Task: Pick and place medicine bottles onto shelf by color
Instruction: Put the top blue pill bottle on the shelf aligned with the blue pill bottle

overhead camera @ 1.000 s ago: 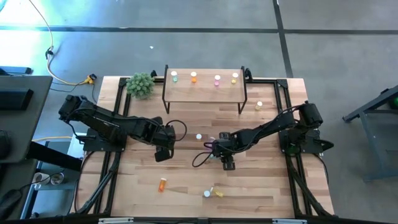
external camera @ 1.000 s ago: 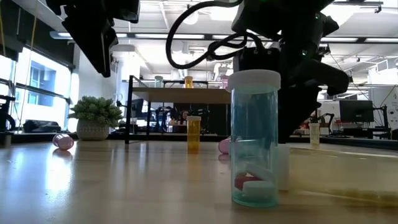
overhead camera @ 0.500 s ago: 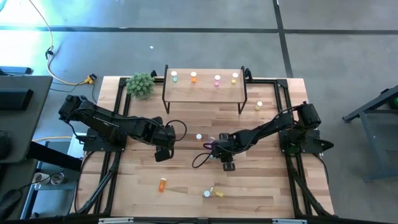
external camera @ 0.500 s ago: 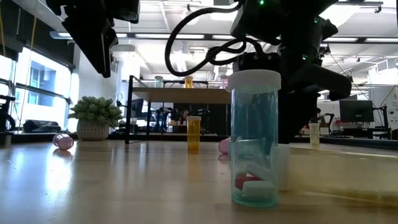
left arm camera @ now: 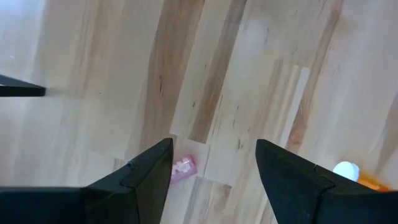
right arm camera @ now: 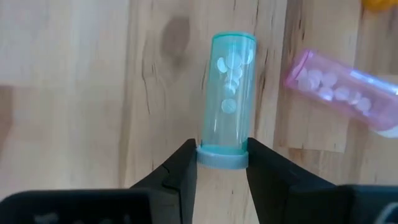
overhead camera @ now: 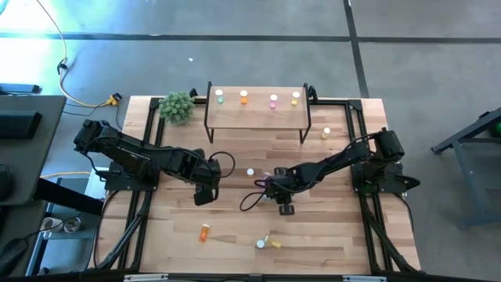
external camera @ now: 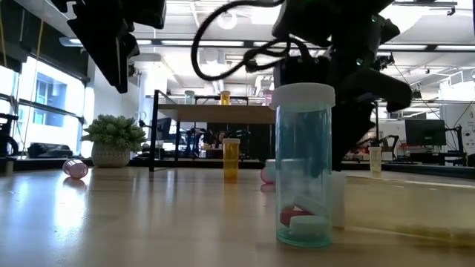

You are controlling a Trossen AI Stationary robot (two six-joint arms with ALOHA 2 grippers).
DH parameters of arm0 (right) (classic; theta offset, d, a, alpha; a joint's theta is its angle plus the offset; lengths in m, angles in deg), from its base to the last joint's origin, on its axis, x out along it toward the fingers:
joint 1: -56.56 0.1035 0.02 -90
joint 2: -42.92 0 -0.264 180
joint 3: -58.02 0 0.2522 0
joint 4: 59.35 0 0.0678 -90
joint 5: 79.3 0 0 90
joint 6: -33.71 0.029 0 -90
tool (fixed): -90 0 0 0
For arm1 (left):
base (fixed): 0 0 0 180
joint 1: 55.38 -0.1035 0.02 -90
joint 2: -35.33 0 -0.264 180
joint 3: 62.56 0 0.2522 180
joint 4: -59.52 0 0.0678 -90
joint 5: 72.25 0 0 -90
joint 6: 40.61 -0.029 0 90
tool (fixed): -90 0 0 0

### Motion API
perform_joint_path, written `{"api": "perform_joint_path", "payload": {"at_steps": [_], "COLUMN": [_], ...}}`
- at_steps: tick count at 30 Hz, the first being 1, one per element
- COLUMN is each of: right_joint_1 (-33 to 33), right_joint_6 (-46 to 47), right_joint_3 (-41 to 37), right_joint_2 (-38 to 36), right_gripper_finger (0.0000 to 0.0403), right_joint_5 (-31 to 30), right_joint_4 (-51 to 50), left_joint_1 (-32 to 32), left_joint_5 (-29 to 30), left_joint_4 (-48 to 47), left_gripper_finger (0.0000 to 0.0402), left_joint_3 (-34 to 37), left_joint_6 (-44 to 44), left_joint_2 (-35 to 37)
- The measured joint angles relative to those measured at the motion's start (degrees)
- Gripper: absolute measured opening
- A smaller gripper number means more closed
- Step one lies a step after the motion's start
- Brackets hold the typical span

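Note:
My right gripper [overhead camera: 286,208] is at mid-table, shut on a translucent green bottle [right arm camera: 227,93]. A pink bottle [right arm camera: 339,90] lies on its side just beside it. My left gripper [overhead camera: 205,196] hangs open above the table's left half. Far below, between its fingers, lies another pink bottle [left arm camera: 183,168], and an orange bottle [left arm camera: 357,175] lies off to one side. The shelf [overhead camera: 257,114] at the far edge carries a green, an orange, a pink and a yellow bottle, all upright. My right gripper pinches the green bottle's one end, a thicker ring [right arm camera: 222,158], between its two fingers, which come from above and lie across the bottle. The rest of the bottle reaches out beyond the fingertips, lying flat. Whether it rests on the table or is just clear, I cannot tell.
A green bottle [overhead camera: 261,244] stands upright near the front edge, with a yellow one [overhead camera: 275,244] lying beside it. An orange bottle [overhead camera: 204,232] lies front left. A yellow bottle [overhead camera: 326,133] stands right of the shelf. A bottle [overhead camera: 250,172] stands at mid-table. A potted plant [overhead camera: 177,106] stands far left.
My right gripper has shifted slightly toward the table's near edge, and its cable loop has swung a little. My left gripper has kept still.

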Motion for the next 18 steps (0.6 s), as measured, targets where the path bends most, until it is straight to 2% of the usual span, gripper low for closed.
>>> {"api": "perform_joint_path", "payload": {"at_steps": [6, 12, 18], "right_joint_1": [0.3, 1.8, 3.3], "right_joint_6": [-1.7, -4.5, -9.0], "right_joint_3": [2.7, 5.7, 10.5], "right_joint_2": [0.0, 0.0, 0.0], "right_gripper_finger": [0.0104, 0.0103, 0.0103], "right_joint_5": [0.0, -0.1, -4.3], "right_joint_4": [-1.5, -3.0, -6.4], "left_joint_1": [-0.6, -3.8, -8.8], "left_joint_5": [-0.6, -8.3, -15.0], "left_joint_4": [0.0, 0.0, 1.8], "left_gripper_finger": [0.0238, 0.0239, 0.0239], "left_joint_3": [0.0, 0.0, 0.0], "left_joint_6": [1.2, -0.6, -3.0], "left_joint_2": [0.0, 0.0, 0.0]}}
